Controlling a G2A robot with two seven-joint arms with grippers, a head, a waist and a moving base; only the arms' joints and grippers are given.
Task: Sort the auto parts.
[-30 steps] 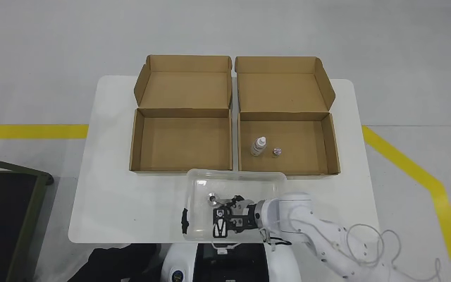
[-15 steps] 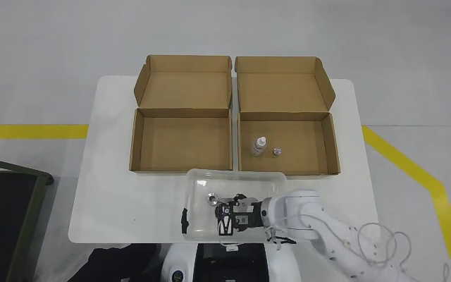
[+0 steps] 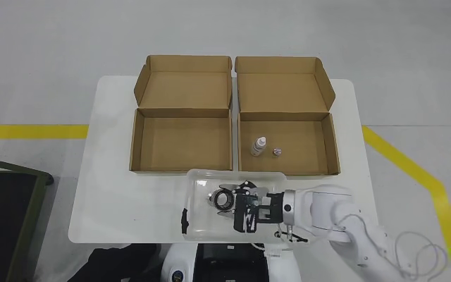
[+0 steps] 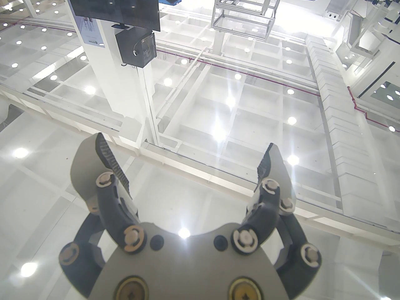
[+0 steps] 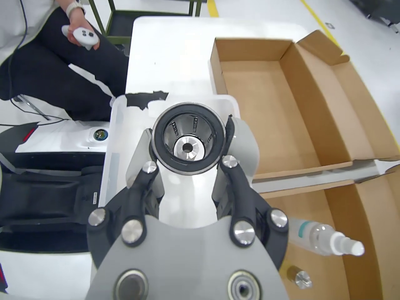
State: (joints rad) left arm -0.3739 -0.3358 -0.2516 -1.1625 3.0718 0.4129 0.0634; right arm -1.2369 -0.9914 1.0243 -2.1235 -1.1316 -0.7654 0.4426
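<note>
Right wrist view: right gripper (image 5: 189, 141) clamped on black-rimmed metal cup part (image 5: 188, 149), held over the clear bin (image 5: 200, 102). Left gripper (image 4: 186, 152) spread wide, nothing between its fingers.

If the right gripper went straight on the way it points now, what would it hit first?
Probably the far end wall of the clear bin, by the black tape, then the table beyond. The right gripper, shut on the ring-shaped part, may clear that wall; height unclear.
</note>
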